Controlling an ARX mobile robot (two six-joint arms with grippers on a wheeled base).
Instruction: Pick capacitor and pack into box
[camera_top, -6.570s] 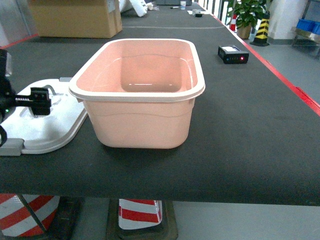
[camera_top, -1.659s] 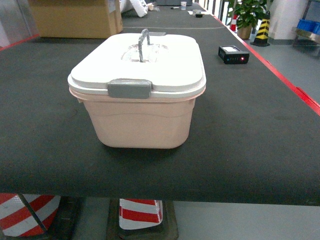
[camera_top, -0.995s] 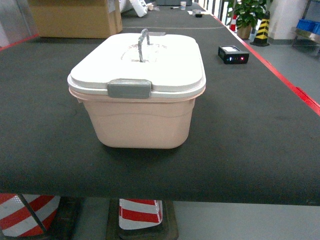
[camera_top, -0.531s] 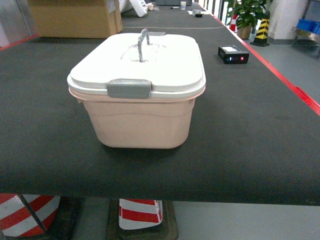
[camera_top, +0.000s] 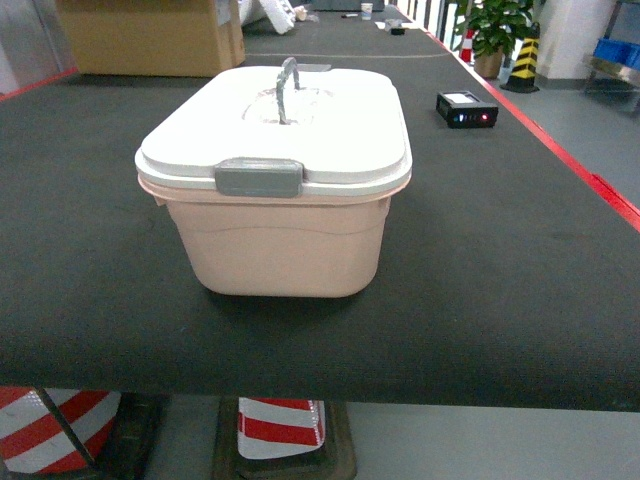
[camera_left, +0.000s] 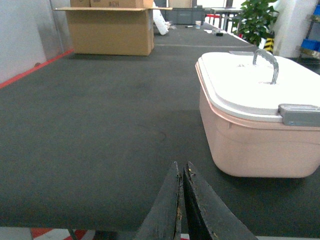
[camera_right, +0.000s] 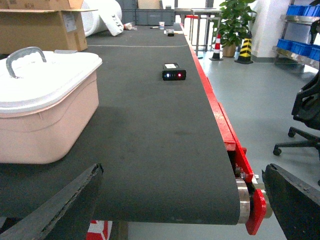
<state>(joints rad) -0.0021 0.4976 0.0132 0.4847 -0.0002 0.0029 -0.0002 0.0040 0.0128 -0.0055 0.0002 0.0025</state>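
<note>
The peach-pink box (camera_top: 280, 245) stands mid-belt with its white lid (camera_top: 335, 130) on, grey latch (camera_top: 258, 177) facing me and the grey handle (camera_top: 288, 85) upright. No capacitor shows in any view. Neither gripper appears in the head view. In the left wrist view my left gripper (camera_left: 180, 167) is shut with nothing in it, low over the belt's front edge, left of the box (camera_left: 255, 145). In the right wrist view my right gripper (camera_right: 182, 172) is open and empty near the belt's front right corner, with the box (camera_right: 45, 130) off to its left.
A small black device (camera_top: 466, 108) with lit LEDs lies on the dark belt (camera_top: 500, 250) behind the box on the right. A brown carton (camera_top: 150, 35) stands far back left. A red rail (camera_right: 225, 130) edges the belt's right side, with an office chair (camera_right: 305, 120) beyond it.
Earlier the box stood open, its lid lying on the belt to its left by my left gripper. The lid now sits on the box; that gripper has left the head view.
</note>
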